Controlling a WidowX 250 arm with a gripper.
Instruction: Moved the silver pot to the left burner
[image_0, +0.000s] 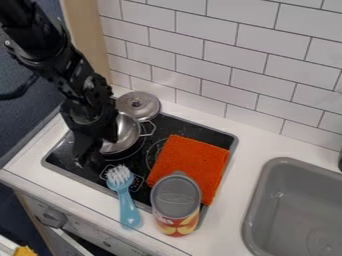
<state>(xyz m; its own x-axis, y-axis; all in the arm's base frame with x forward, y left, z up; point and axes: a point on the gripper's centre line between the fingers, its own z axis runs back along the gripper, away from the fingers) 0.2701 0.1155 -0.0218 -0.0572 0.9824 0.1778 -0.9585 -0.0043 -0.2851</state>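
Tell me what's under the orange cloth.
The orange cloth lies on the black stovetop. Part of a burner ring shows past its left edge and seems to run on beneath it. Whatever else the cloth covers cannot be seen.

Pot (128, 133): sitting on the stove (204, 133), left of the cloth from where I'm standing
Lid (139, 105): right behind the pot
Cloth (190, 162): on the stove's right side
Brush (126, 195): across the stove's front edge, just left of the can
Can (176, 202): in front of the cloth
Sink (260, 200): way over right
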